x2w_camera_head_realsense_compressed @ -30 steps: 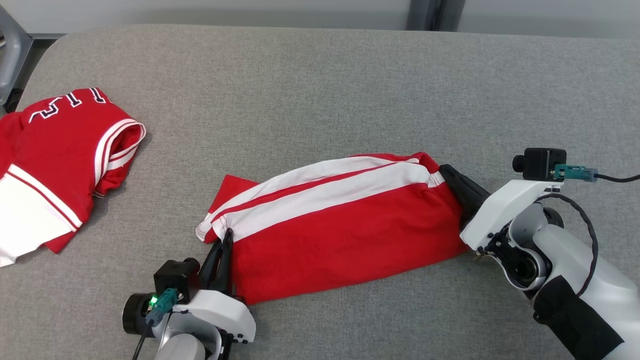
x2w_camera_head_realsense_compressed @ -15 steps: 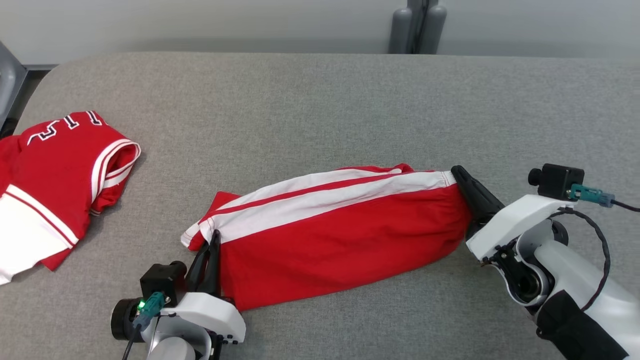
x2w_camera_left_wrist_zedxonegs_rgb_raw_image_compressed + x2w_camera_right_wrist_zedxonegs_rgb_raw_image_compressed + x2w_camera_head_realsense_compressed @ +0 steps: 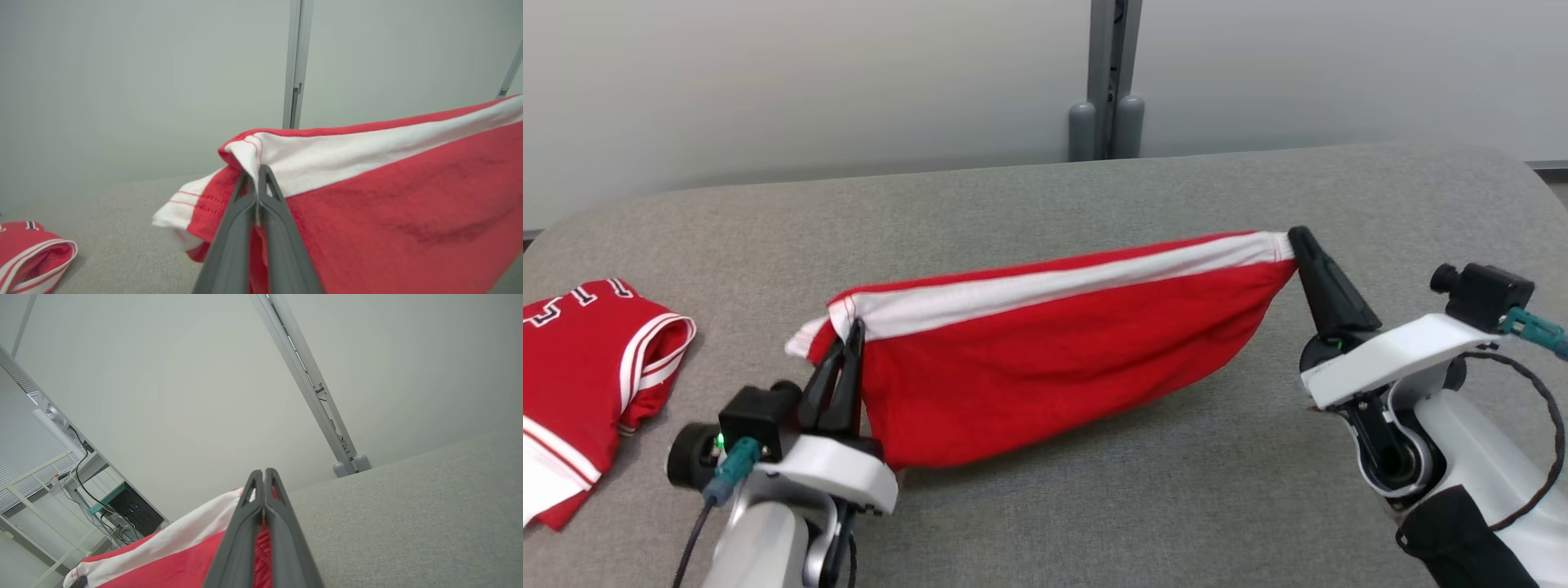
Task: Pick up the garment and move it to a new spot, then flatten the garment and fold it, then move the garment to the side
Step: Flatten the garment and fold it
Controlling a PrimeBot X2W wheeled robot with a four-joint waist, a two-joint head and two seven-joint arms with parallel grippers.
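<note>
Pinching the garment (image 3: 1054, 359), left fingers (image 3: 851, 371) and right fingers (image 3: 1327, 286) press together.

Bright, even, diffuse light; a soft shadow lies on the table (image 3: 1013, 204) under the garment (image 3: 1054, 359).

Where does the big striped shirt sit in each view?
Head view: shirt at centre, stretched between left pincer and right pincer.
Left wrist view: shirt at centre and right, pinched at its white-banded corner.
Right wrist view: shirt at bottom left.
Shared landmark: grey post at the back.
</note>
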